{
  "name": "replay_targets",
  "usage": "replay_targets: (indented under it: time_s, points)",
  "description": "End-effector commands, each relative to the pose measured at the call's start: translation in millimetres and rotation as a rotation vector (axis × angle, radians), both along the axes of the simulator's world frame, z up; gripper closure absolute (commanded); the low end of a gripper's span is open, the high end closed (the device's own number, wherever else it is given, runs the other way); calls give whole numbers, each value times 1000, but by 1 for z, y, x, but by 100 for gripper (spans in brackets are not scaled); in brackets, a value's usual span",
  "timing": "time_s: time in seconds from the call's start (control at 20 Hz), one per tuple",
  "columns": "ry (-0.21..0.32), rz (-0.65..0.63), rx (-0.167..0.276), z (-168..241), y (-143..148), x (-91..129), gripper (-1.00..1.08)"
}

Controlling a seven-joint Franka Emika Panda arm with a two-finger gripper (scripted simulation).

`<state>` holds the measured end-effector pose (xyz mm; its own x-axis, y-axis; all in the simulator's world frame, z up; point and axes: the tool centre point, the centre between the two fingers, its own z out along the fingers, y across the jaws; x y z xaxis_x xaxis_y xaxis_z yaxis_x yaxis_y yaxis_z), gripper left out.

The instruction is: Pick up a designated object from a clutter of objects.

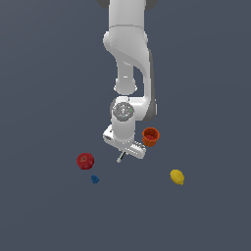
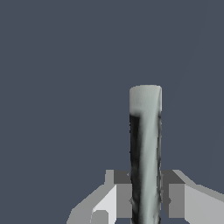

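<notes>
The pen-like stick (image 2: 146, 144) has a light grey body with a black streak and runs straight out between my fingers (image 2: 124, 199). In the wrist view both pads press against its sides. In the exterior view only its thin lower end (image 1: 120, 158) pokes out below my gripper (image 1: 123, 152), which points down at the middle of the clutter. My gripper (image 2: 146, 199) is shut on the stick. I cannot tell whether the stick rests on the floor or hangs above it.
A red round fruit (image 1: 85, 161) and a tiny blue piece (image 1: 95, 179) lie toward the exterior view's left of the gripper. An orange cup (image 1: 151, 136) stands close beside the hand on the exterior view's right. A yellow lemon (image 1: 177, 177) lies farther right.
</notes>
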<state>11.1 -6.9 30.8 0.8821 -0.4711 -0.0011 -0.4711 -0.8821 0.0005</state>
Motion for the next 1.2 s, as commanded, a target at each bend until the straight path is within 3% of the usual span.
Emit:
replay_targets:
  time_s: [0.0,1.15]
  points:
    - [-1,0,0,14,-3,4,108]
    - [-1,0,0,229,-44,66,108]
